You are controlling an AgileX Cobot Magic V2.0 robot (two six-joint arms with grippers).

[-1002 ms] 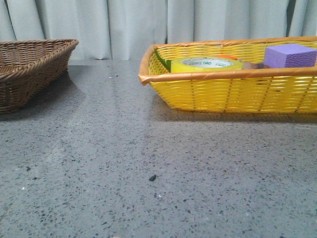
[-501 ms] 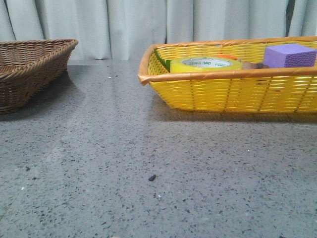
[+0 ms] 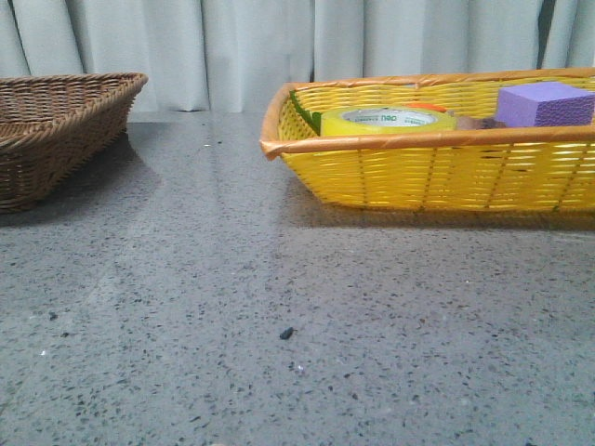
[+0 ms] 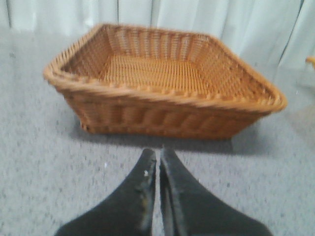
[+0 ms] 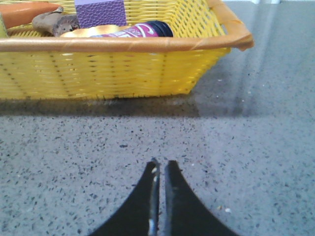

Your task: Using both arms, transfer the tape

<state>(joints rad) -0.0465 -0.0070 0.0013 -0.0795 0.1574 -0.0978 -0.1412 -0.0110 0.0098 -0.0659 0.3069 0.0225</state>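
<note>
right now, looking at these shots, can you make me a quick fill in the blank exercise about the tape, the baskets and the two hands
1. The tape lies inside the ____ basket.
2. Beside the tape in that basket sits a foam block coloured ____.
3. The left hand points at the ____ basket, which holds nothing that shows.
4. The fingers of the right hand are ____, gripping nothing.

Missing words: yellow; purple; brown; shut

yellow basket point(image 3: 437, 172) (holds purple block point(image 3: 544, 104)) | brown basket point(image 3: 56, 130)
</note>
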